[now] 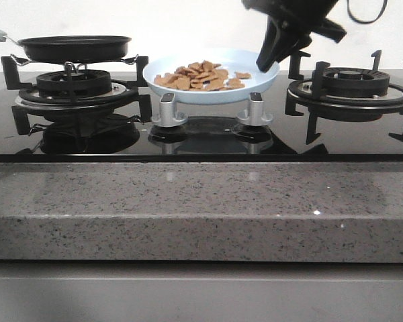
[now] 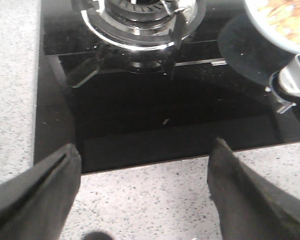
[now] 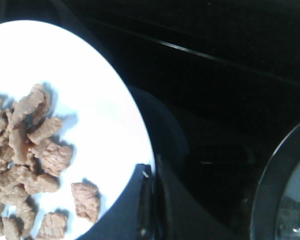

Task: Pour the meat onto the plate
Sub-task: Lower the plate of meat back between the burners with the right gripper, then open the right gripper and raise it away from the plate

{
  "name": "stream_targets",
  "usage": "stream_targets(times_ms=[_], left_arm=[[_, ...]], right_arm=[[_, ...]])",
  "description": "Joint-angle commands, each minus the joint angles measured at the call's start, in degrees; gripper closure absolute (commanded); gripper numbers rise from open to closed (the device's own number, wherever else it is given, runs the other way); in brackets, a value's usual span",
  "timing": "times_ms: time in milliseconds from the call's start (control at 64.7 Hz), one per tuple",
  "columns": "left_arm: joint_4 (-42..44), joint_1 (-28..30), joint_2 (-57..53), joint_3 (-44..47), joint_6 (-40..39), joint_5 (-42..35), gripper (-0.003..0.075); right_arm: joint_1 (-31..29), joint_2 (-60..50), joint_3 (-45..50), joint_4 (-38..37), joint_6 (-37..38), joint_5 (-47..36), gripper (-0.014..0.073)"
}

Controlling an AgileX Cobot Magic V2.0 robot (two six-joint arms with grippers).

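Observation:
The pale-blue plate [image 1: 256,78] is held tilted over the two stove knobs at the middle of the hob, with a loose pile of orange-brown meat [image 1: 200,76] on it. My right gripper [image 1: 264,66] comes down from above and is shut on the plate's right rim. The right wrist view shows its jaws [image 3: 152,175] closed on the rim of the plate [image 3: 100,95], with the meat [image 3: 32,145] close by. My left gripper [image 2: 142,170] is open and empty over the counter's front edge. The plate's rim [image 2: 262,22] shows in the left wrist view.
A black frying pan [image 1: 74,47] stands on the left burner [image 1: 74,86]. The right burner [image 1: 349,84] is bare. Two silver knobs [image 1: 166,111] [image 1: 255,109] stand under the plate. The speckled stone counter [image 1: 201,201] runs along the front.

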Motion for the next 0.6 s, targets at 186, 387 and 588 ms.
stream_targets(times_ms=[186, 387, 588], left_arm=[[-1.31, -0.51, -0.22, -1.42, -0.46, -3.50, 0.0206], [-1.51, -0.51, -0.22, -1.42, -0.46, -3.50, 0.0206], [-1.52, -0.51, -0.22, -1.42, -0.46, -3.38, 0.0206]], right_arm=[[-0.92, -1.10, -2.45, 1.35, -0.25, -4.50, 0.0673], [-0.92, -1.10, -2.45, 0.88, -0.25, -4.67, 0.0374], [-0.92, -4.34, -2.45, -1.12, -0.25, -1.45, 0.0293]])
